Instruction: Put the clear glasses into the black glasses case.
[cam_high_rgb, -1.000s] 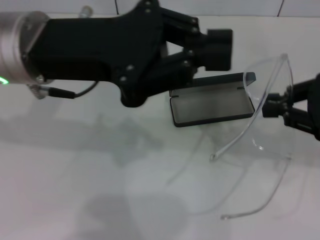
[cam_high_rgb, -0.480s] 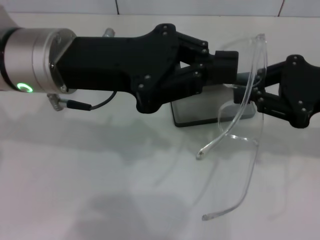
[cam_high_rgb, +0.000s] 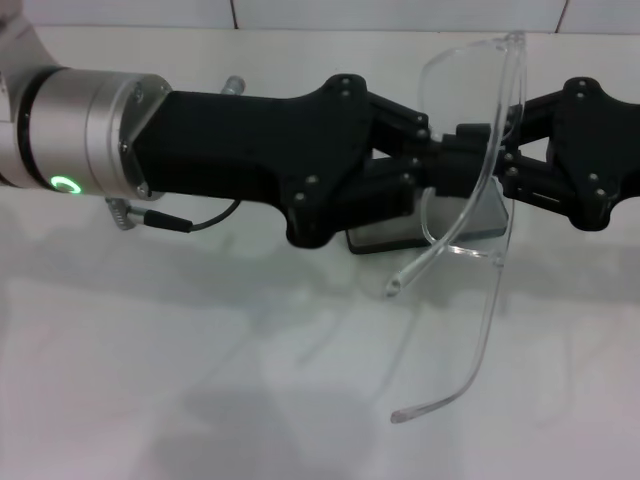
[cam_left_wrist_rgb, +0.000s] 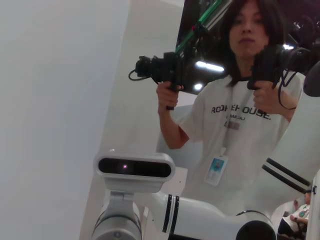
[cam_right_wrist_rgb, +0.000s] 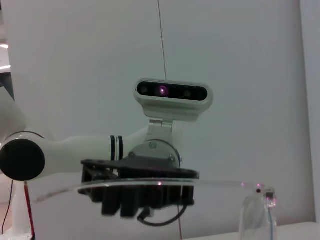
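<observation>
Since the earlier frame the right gripper had slid left over the black glasses case (cam_high_rgb: 420, 232), meeting the left gripper. The clear glasses (cam_high_rgb: 478, 190) hung above the case, pinched by the right jaws; left jaws' state unclear

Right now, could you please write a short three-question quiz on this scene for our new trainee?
1. True or false: the glasses are lying flat on the table.
2. Which lies between the two grippers in the head view: (a) the glasses' lens, (b) a cable, (c) nothing?
3. Fill in: the case, mostly hidden under the left gripper, has its lid ____.

Key
1. False: they are held up in the air, arms stretching out roughly level.
2. (a): the right gripper and the left one meet at the lens.
3. Cannot tell: only a sliver of the case shows.
</observation>
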